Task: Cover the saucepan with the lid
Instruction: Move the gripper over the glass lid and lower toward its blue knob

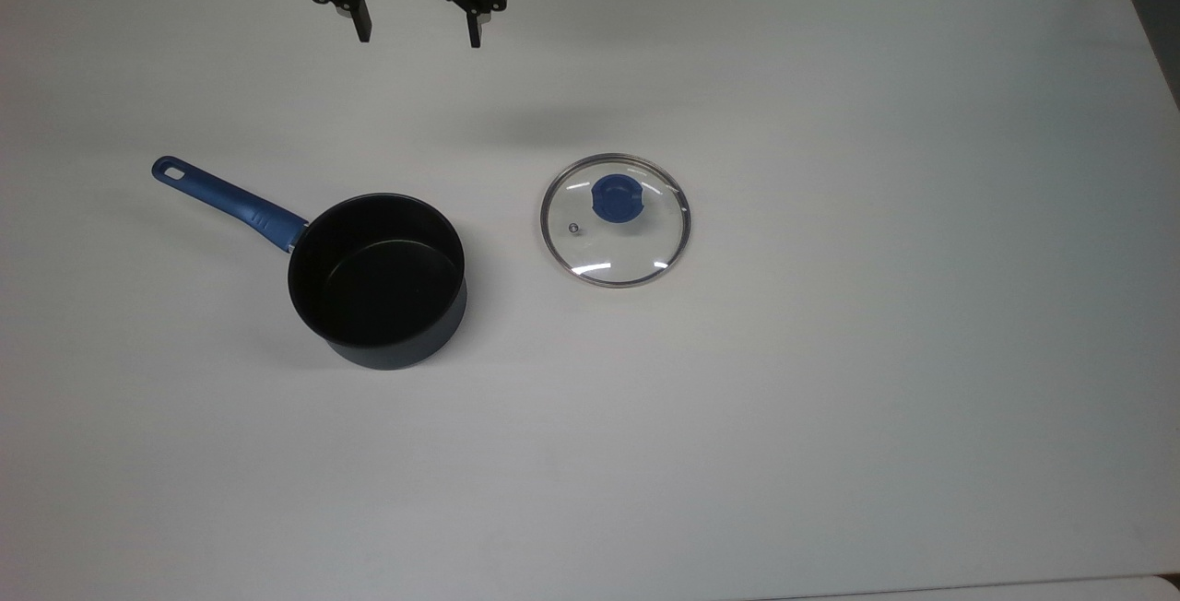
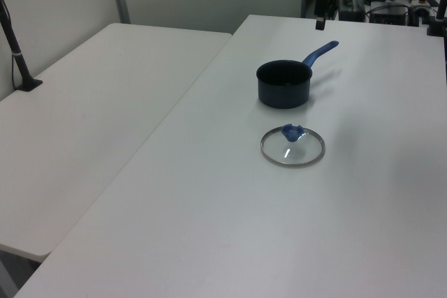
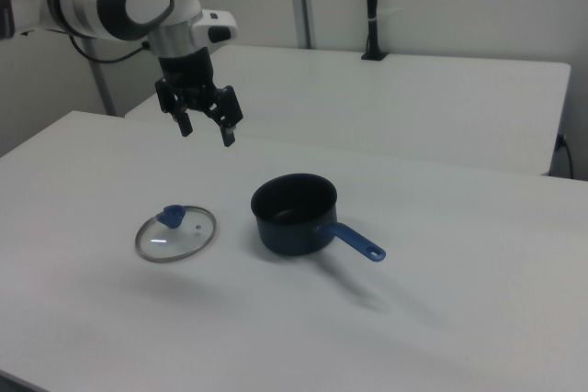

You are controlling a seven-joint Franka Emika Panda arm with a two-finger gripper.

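- Hovering high over the white bench [image 1: 830,417], the hand [image 1: 417,32] hangs empty with its two fingers spread well apart, a spread that would suit dropping over a knob rather than pinching a thin rim.
- In the top view the hand sits toward 12 o'clock of the frame, well apart from both task things; the soft shadow on the bench between it and the lid suggests it is raised, not touching anything.
- The glass lid [image 1: 615,220] lies flat on the bench, knob side up, just right of the top view's centre, at about 3 o'clock from the saucepan [image 1: 378,280] and clear of it.
- Its blue knob [image 1: 616,198] stands proud of the glass, so it is probably the only sensible hold: the metal rim lies flush on the bench and gives the fingers nothing to get under.
- The saucepan stands upright and open-mouthed, so the lid can likely go straight down onto it without turning either.
- Its long blue handle [image 1: 230,196] points toward 10 o'clock in the top view, away from the lid, which leaves the path between them free.
- Nothing is grasped yet; I judge the step in hand to be the reach down to the knob.
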